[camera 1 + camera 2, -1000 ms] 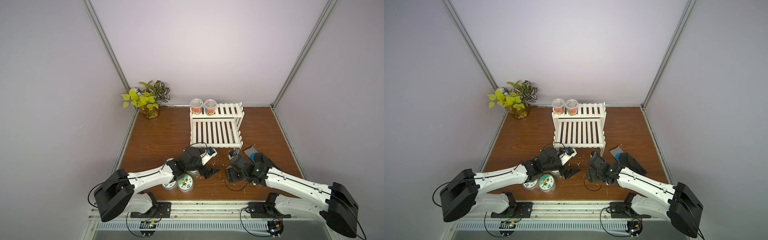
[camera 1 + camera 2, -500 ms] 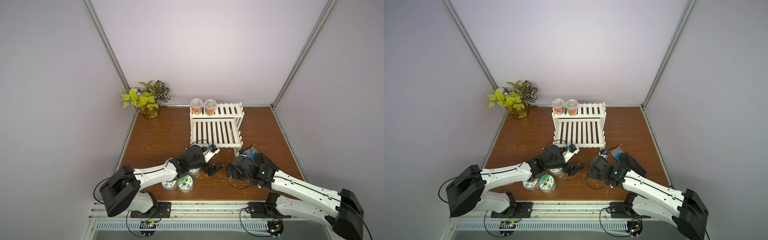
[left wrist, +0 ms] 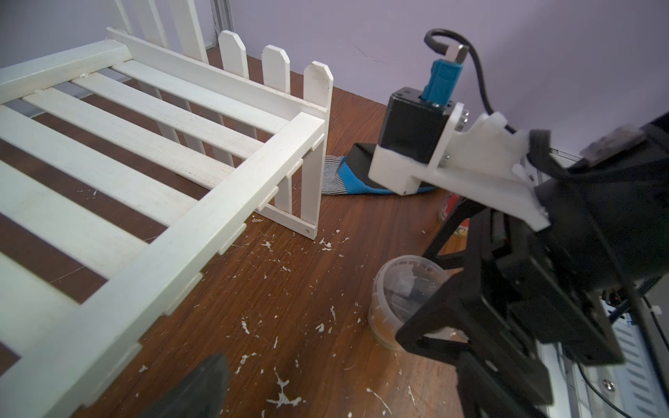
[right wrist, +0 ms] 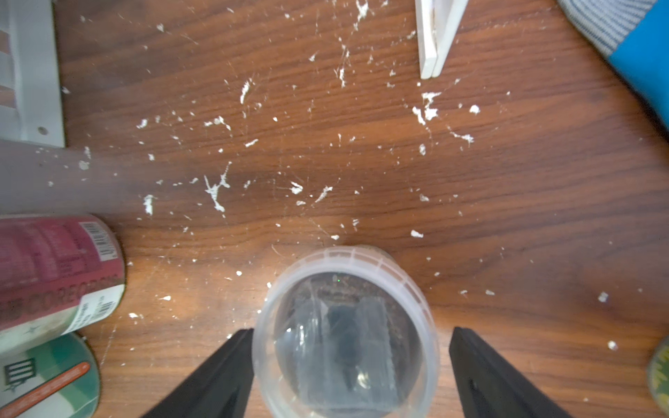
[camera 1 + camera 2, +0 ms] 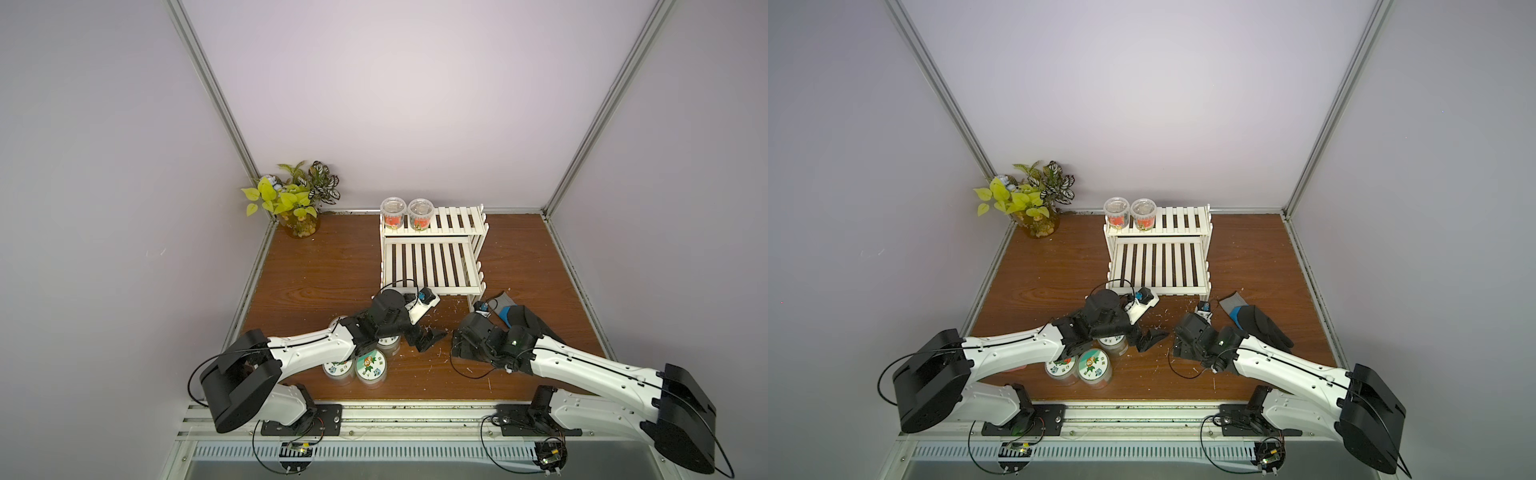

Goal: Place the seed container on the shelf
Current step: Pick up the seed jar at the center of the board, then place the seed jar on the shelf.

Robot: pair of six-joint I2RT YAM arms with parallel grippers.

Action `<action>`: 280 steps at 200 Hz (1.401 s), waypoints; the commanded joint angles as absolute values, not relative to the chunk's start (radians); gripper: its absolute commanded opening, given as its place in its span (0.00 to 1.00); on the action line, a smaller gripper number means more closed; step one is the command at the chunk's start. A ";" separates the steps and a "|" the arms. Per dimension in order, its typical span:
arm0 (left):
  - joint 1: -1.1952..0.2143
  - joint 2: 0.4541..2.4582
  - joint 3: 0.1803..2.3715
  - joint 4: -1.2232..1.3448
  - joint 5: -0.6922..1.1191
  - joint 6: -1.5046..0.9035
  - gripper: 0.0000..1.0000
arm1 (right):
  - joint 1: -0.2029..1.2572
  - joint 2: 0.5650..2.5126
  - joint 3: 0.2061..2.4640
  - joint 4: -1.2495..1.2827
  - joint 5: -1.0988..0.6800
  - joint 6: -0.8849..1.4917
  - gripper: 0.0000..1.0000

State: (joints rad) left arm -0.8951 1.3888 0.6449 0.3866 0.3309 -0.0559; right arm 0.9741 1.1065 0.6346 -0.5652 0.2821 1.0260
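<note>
My right gripper (image 4: 350,331) is down at the seed container (image 4: 345,286), which stands upright on the wooden table (image 5: 324,266) with its clear lid on and a brownish layer at its bottom. My jaws are spread to either side of it. One finger (image 4: 224,362) is against its wall or only just short of it, I cannot tell which, and the other finger (image 4: 488,372) stands off with a plain gap. So I straddle the tub and have no clamp on it. In both top views my own wrist hides it. It sits on the table in front of the shelf's front right leg, near the shelf but apart from it, on neither tier. My left gripper (image 5: 428,337) hangs just to the left of the right one, low over the table, its jaws wide apart with nothing between them. Beside and partly under my left forearm stand four tubs (image 5: 371,362), close together. White flecks (image 4: 217,188) are scattered over the wood around both grippers. Just behind my right wrist lies a blue, grey and black glove (image 5: 509,312), near that same front right leg. Farther back is the shelf (image 5: 432,266), white and slatted, its lower tier toward me and its upper tier behind. At the left end of the upper tier two clear tubs (image 5: 393,212) stand side by side, showing red inside. In the far left corner, against the wall, a leafy plant (image 5: 295,203) sits in a glass pot.
</note>
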 commanded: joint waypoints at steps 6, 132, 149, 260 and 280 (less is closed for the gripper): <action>-0.896 1.394 0.666 0.406 0.329 -0.060 1.00 | 0.979 1.112 0.670 -0.579 0.300 1.003 0.84; -0.872 1.325 0.663 0.440 0.354 -0.102 1.00 | 0.906 0.916 0.970 -0.808 0.385 0.803 0.72; -0.857 1.303 0.666 0.456 0.374 -0.113 1.00 | 0.854 0.931 1.087 -0.836 0.353 0.715 0.72; -0.797 1.222 0.729 0.563 0.313 -0.126 1.00 | 0.591 1.381 1.800 -0.918 0.093 0.300 0.73; -0.796 1.205 0.727 0.589 0.260 -0.118 1.00 | 0.580 1.477 1.917 -0.959 0.087 0.264 0.73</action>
